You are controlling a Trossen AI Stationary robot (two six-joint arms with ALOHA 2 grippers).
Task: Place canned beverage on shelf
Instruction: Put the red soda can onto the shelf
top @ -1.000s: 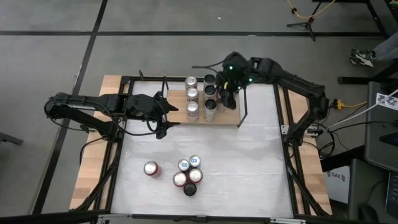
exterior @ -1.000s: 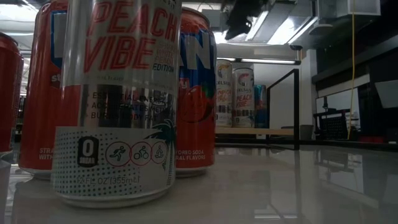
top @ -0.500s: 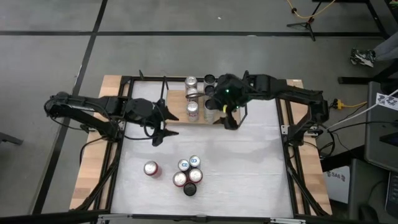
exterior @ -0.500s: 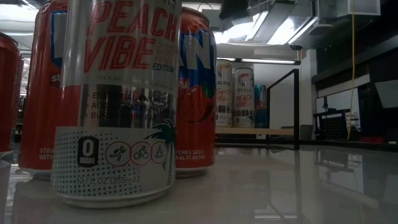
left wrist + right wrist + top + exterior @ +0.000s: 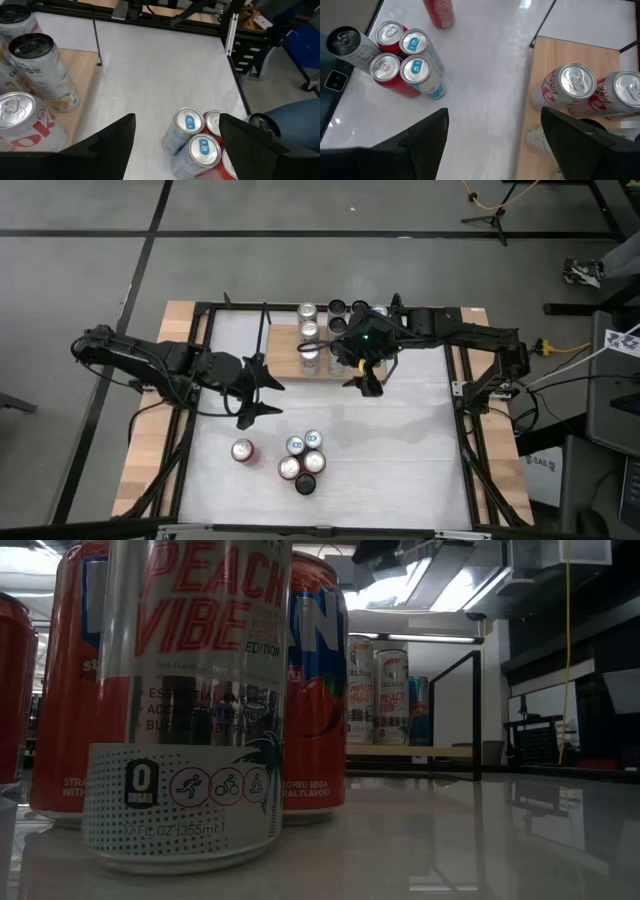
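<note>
Remaining cans: cluster of five (image 5: 303,462) upright on the white tabletop (image 5: 400,440), touching one another, plus one red can (image 5: 241,451) standing apart beside it. Shelf (image 5: 285,350) at the far side, already loaded with several upright cans (image 5: 308,335). Left gripper (image 5: 256,389) between shelf and cluster, fingers spread wide, holding nothing. Right gripper (image 5: 365,378) just off the shelf's front edge, likewise spread and empty. Likely handling: rigid thin-walled cylinder, smooth and slippery, moderately heavy if full, prone to denting. Recommended hold: across the mid-body, fingers on opposite sides, moderate force. Lone can easiest to reach; cluster members tightly packed, little finger clearance.
</note>
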